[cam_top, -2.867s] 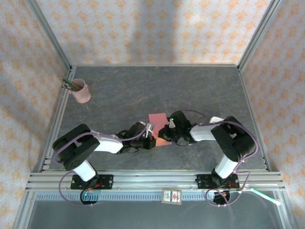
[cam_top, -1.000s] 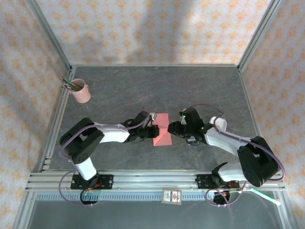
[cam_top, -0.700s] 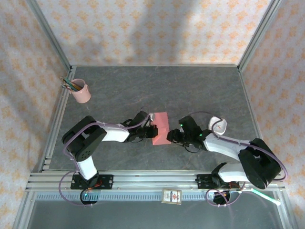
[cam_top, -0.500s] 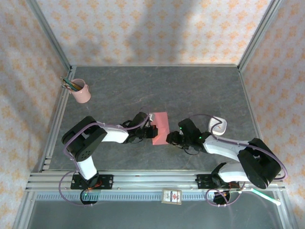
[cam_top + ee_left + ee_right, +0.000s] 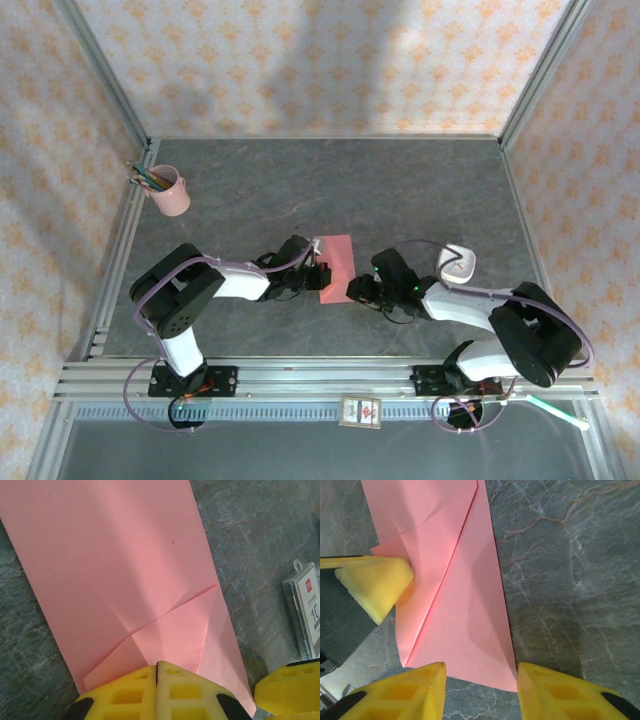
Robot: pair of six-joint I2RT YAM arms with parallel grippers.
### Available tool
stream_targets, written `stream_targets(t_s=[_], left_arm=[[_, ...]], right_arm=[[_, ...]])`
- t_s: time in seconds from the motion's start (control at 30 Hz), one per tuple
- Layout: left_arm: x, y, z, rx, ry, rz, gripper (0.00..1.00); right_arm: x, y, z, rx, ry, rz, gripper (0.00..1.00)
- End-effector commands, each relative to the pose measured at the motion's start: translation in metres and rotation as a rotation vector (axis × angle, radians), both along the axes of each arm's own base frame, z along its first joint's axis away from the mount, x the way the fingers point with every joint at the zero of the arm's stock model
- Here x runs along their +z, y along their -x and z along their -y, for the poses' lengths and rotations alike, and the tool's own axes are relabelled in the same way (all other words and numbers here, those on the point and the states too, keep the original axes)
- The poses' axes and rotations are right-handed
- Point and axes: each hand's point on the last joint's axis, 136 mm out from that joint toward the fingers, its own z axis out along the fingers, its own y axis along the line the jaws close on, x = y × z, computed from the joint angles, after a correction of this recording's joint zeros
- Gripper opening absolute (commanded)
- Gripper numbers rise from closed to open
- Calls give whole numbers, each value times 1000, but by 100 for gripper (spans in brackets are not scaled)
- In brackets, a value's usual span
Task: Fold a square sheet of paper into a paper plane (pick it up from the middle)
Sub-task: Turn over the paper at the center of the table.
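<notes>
The square sheet of paper (image 5: 338, 262), partly folded, is laid flat near the counter's (image 5: 250, 190) middle. Its folded flap is apparently pinned by the left hand (image 5: 157, 672), fingers together, so the near edge can be worked by the right hand (image 5: 480, 672), fingers apart.

— Where, sheet of paper (image 5: 337, 262)?
— Flat on worktop (image 5: 300, 190), centre, slightly near. On its left edge, left tool (image 5: 157, 670); astride its near right end, right tool (image 5: 480, 672).
— Elsewhere?
— Far back left, well apart, pencil cup (image 5: 172, 193). Beside sheet, not touching, small box (image 5: 305, 615).
</notes>
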Motion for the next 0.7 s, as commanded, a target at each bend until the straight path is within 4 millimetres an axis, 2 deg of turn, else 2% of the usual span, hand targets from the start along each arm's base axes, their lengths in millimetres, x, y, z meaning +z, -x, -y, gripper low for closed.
stream_targets(t_s=[0.0,0.33,0.67], left_arm=[[-27,15,-17,-8,-87,-58,1],[-30,16,-17,-12,-92,-66,1],[-34,18,-19,-17,-104,-75,1]], right_arm=[[2,-5,-9,11,-22,20,42],[13,-11,-23,51,-73,51,40],[17,-18,-28,67,-65,73,38]])
